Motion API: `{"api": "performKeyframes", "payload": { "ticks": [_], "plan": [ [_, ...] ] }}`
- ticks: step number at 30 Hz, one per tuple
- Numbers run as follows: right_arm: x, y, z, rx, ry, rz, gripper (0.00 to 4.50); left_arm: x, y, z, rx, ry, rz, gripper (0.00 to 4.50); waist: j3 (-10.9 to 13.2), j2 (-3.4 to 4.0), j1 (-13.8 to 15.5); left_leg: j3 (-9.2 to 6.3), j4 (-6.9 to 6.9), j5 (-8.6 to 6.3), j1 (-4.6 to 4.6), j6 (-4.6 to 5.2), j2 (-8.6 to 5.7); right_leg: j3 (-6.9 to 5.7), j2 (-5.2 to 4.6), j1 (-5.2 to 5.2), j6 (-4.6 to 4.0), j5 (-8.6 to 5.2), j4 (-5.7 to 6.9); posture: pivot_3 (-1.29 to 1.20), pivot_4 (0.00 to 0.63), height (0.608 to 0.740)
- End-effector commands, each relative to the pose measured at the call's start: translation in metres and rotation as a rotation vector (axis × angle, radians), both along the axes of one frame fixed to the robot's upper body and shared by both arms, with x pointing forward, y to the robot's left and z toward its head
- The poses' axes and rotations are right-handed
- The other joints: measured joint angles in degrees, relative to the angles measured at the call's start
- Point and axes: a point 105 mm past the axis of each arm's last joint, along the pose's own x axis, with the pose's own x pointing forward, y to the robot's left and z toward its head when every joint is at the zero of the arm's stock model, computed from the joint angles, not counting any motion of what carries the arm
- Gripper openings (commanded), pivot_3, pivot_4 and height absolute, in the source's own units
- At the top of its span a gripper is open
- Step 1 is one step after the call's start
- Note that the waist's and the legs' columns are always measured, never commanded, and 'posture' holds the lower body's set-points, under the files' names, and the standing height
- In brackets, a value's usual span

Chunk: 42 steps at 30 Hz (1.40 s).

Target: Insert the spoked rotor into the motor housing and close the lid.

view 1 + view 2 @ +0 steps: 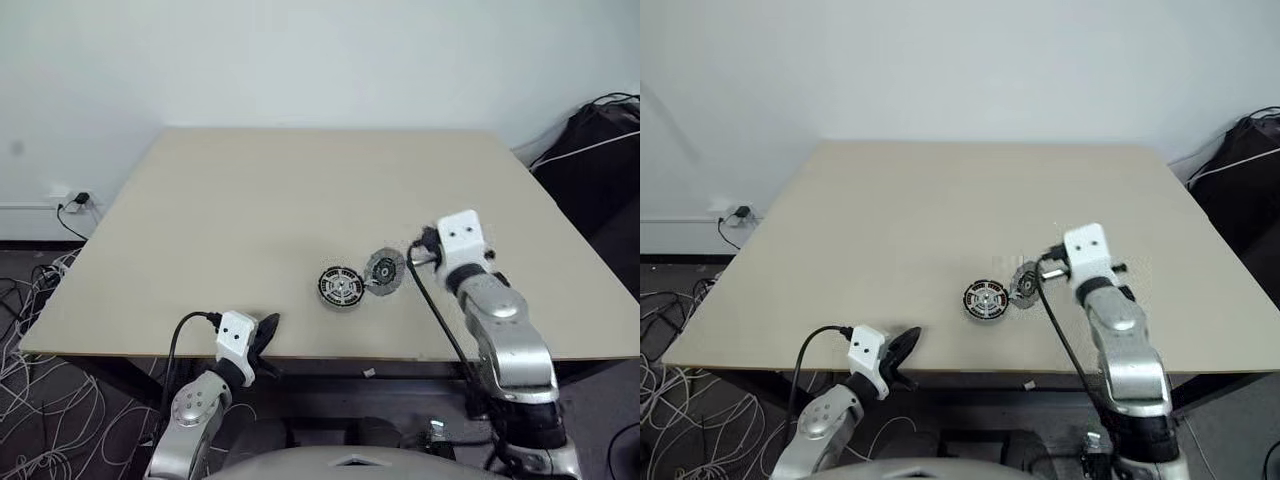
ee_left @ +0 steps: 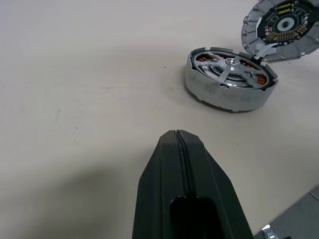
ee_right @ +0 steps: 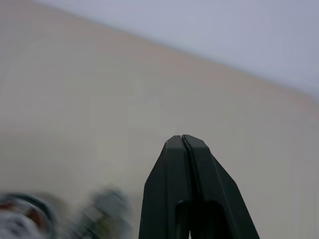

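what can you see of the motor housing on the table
The motor housing is a round, shallow, silvery metal-looking drum resting flat on the beige table, near its front edge. Its top is open: copper-brown windings show inside, with the spoked rotor seated over them, slim silver spokes meeting a small hub. The lid, a disc with a dark centre, stands tilted up at its right side, touching its rim. Neither gripper touches it.

Motor housing (image 2: pixel 227 84): round, shallow, silvery, flat on the beige table near its front edge. Spoked rotor (image 2: pixel 230 65) seated inside, slim silver spokes meeting a small hub, copper windings visible between them. Lid (image 2: pixel 283 27) tilted open, hinged at the housing's rim, dark inner face showing.
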Motion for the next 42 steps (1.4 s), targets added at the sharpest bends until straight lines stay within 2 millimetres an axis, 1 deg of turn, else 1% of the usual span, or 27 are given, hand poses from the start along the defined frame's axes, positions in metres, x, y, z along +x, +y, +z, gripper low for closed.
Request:
{"api": "performKeyframes", "payload": {
  "ticks": [1, 3, 4, 6, 9, 11, 14, 16, 22, 26, 30, 35, 42],
  "plan": [
    [-0.014, -0.009, -0.009, -0.117, 0.027, 0.006, 0.04, 0.006, -0.004, 0.016, -0.004, -0.069, -0.037, 0.00, 0.0, 0.03, 0.0, 0.00, 0.00, 0.01, 0.03, -0.01, 0.02, 0.00, 0.01, 0.02, 0.00, 0.00, 0.01, 0.00, 0.000, 0.740],
    [-0.025, -0.007, -0.029, -0.108, 0.090, 0.040, 0.04, 0.007, -0.005, 0.017, 0.004, -0.076, -0.052, 0.00, 0.0, 0.05, -0.2, 0.02, 0.00, 0.03, 0.07, -0.03, 0.04, 0.01, 0.02, 0.06, 0.01, -0.01, 0.01, 0.00, 0.000, 0.740],
    [-0.029, -0.006, -0.035, -0.093, 0.106, 0.045, 0.04, 0.008, -0.005, 0.017, 0.008, -0.080, -0.057, 0.00, 0.0, 0.04, -0.2, 0.03, 0.01, 0.05, 0.11, -0.04, 0.08, 0.02, 0.05, 0.09, 0.02, -0.01, 0.01, 0.00, 0.000, 0.740],
    [-0.032, -0.003, -0.042, -0.062, 0.109, 0.046, 0.04, 0.008, -0.005, 0.018, 0.016, -0.087, -0.064, 0.00, 0.1, 0.02, -0.4, 0.04, 0.01, 0.03, 0.23, -0.01, 0.18, 0.03, 0.14, 0.20, 0.03, -0.02, 0.00, 0.00, 0.000, 0.740],
    [-0.031, 0.001, -0.049, 0.000, 0.074, 0.026, 0.04, 0.010, -0.005, 0.019, 0.048, -0.112, -0.073, 0.00, 0.1, -0.01, -0.5, 0.04, 0.01, -0.02, 0.42, 0.09, 0.30, 0.04, 0.24, 0.34, 0.11, -0.03, 0.01, 0.00, 0.000, 0.740],
    [-0.030, 0.005, -0.052, 0.036, 0.058, 0.027, 0.04, 0.011, -0.005, 0.020, 0.066, -0.129, -0.075, 0.00, 0.2, 0.07, -0.5, 0.01, 0.01, -0.01, 0.60, 0.07, 0.35, 0.02, 0.28, 0.52, 0.32, -0.17, 0.02, 0.00, 0.000, 0.740],
    [-0.025, 0.023, -0.051, 0.133, 0.024, 0.072, 0.04, 0.011, -0.004, 0.021, 0.087, -0.162, -0.085, 0.00, 0.2, 0.07, -0.5, -0.01, 0.01, -0.01, 0.68, 0.08, 0.35, 0.02, 0.27, 0.62, 0.31, -0.15, 0.01, 0.00, 0.000, 0.740],
    [-0.023, 0.029, -0.050, 0.163, 0.012, 0.088, 0.04, 0.011, -0.004, 0.022, 0.092, -0.175, -0.081, 0.00, 0.2, 0.08, -0.5, 0.00, 0.01, -0.03, 0.67, 0.10, 0.34, 0.03, 0.26, 0.62, 0.09, -0.02, 0.00, 0.00, 0.000, 0.740],
    [-0.013, 0.053, -0.041, 0.280, -0.028, 0.159, 0.04, 0.010, -0.002, 0.021, 0.072, -0.175, -0.072, 0.00, 0.2, 0.09, -0.5, 0.00, 0.00, -0.06, 0.65, 0.14, 0.32, 0.04, 0.24, 0.60, 0.07, -0.02, -0.03, 0.00, 0.000, 0.740],
    [-0.007, 0.084, -0.034, 0.402, -0.036, 0.251, 0.04, 0.010, -0.001, 0.020, 0.068, -0.169, -0.059, 0.00, 0.2, 0.12, -0.6, -0.01, 0.00, -0.06, 0.66, 0.13, 0.33, 0.04, 0.24, 0.60, 0.06, -0.02, -0.02, 0.00, 0.000, 0.740],
    [-0.006, 0.103, -0.031, 0.449, -0.018, 0.326, 0.04, 0.010, 0.000, 0.020, 0.068, -0.166, -0.051, 0.00, 0.3, 0.15, -0.6, -0.01, 0.00, -0.06, 0.65, 0.13, 0.33, 0.04, 0.24, 0.59, 0.05, -0.02, -0.01, 0.00, 0.000, 0.740],
    [-0.003, 0.118, -0.038, 0.442, 0.020, 0.382, 0.04, 0.011, 0.000, 0.019, 0.066, -0.162, -0.046, 0.00, 0.3, 0.15, -0.5, -0.01, 0.00, -0.08, 0.64, 0.15, 0.30, 0.04, 0.21, 0.59, 0.04, -0.01, -0.03, 0.00, 0.000, 0.740],
    [0.000, 0.130, -0.049, 0.437, 0.064, 0.407, 0.04, 0.011, 0.001, 0.018, 0.062, -0.157, -0.039, 0.00, 0.3, 0.16, -0.6, -0.01, -0.02, -0.08, 0.65, 0.14, 0.31, 0.04, 0.21, 0.58, 0.03, -0.02, -0.02, 0.00, 0.000, 0.740]
  ]
}}
